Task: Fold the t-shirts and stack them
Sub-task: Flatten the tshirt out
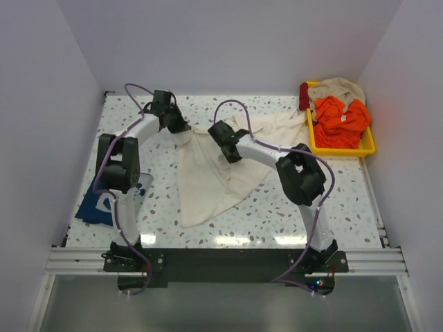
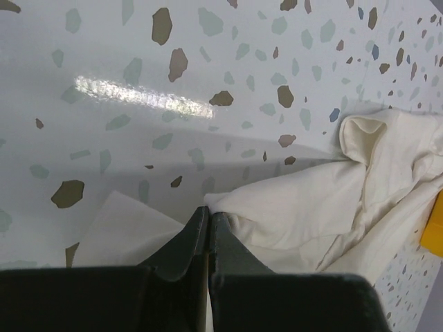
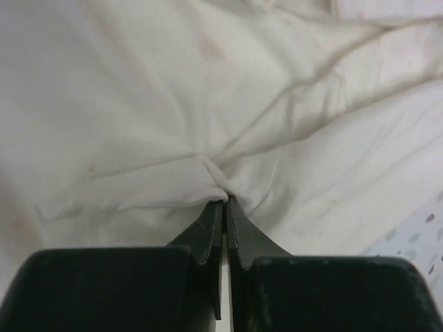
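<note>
I have both arms reaching out over the speckled table (image 1: 291,207), and both grippers are on the cream t-shirt (image 1: 208,180). It lies rumpled across the middle of the table. Its narrow end points toward the near edge, and a wider part trails away to the far right until it nearly reaches the yellow tray (image 1: 342,152).

The left gripper (image 1: 181,133) sits at the shirt's far-left corner. In the left wrist view its jaws are pressed together (image 2: 209,218) with the cloth's edge caught between the tips. The cream fabric (image 2: 304,207) bunches away to the right, and a sliver of the tray (image 2: 432,232) shows at the frame's edge.

The right gripper (image 1: 220,138) is just beside it, further right on the same far part of the shirt. Its wrist camera shows the jaws closed tight (image 3: 225,207) on a small pinched ridge of cream cloth (image 3: 138,104), with creases running outward from the pinch.

The navy t-shirt (image 1: 88,207) lies at the near left of the table, well apart from the cream one. It is partly hidden behind the left arm, and a bit of its white print is visible.

In the tray at the far right I see a crumpled orange cloth (image 1: 339,117) with a beige cloth (image 1: 340,88) behind it.
</note>
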{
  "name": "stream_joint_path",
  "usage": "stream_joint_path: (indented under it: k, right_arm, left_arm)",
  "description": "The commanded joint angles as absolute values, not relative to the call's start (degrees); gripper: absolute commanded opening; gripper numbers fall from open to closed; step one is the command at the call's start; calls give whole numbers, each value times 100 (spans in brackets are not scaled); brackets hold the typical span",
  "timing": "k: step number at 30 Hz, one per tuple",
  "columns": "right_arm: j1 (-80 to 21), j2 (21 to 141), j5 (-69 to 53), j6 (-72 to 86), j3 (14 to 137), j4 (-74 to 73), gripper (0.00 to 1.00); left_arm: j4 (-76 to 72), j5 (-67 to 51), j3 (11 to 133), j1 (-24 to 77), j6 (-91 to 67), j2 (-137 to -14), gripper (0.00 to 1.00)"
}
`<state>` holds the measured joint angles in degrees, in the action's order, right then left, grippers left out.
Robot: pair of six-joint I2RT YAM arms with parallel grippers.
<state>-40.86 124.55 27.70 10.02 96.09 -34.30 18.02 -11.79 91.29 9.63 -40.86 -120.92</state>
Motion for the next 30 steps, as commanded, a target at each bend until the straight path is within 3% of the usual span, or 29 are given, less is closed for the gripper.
stream_joint_path:
  k: [1,4,11,14,15,17,18,19,21,22,25,30]
  right_arm:
    - [-4087,11454,3462,1544,9151,-3761,0]
    - [-4087,10409,3437,2124,8238,-3797,0]
    - [-4087,7307,2438,3698,4753,-3253,1]
    - [-4104,6009,1856,4446,3443,-2735,6]
    - [-4104,5725,1472,4569,3141,-2551,17]
    - [-4113,5023,1336,4904,2570,-2259,25]
    - [-4113,4845,1327,4930,2488,-2241,35]
    - [-4113,4695,1371,4948,2479,-2380,38]
    - [-4113,4518,1485,4852,2689,-2583,45]
    - [-4113,4535,1581,4730,2803,-2749,45]
    - [-4113,4912,1739,4344,3181,-2699,46]
    - [-4113,6350,1793,3526,4103,-2426,46]
  left_arm:
    - [1749,-1134,9500,677,-3920,-12164,0]
    - [1828,-994,9658,545,-3824,-12251,0]
    - [2320,-721,10818,387,-3394,-12849,0]
    - [2478,-817,11328,387,-3226,-13157,0]
    - [2479,-852,11390,387,-3208,-13192,0]
    - [2400,-1045,11417,378,-3164,-13236,8]
    - [2382,-1063,11408,378,-3164,-13210,15]
    - [2277,-1133,11347,378,-3147,-13114,24]
    - [2215,-1186,11312,369,-3059,-12991,34]
    - [2189,-1221,11320,369,-3015,-12842,49]
    - [2206,-1248,11294,343,-2953,-12491,65]
    - [2373,-968,10742,352,-3014,-11700,67]
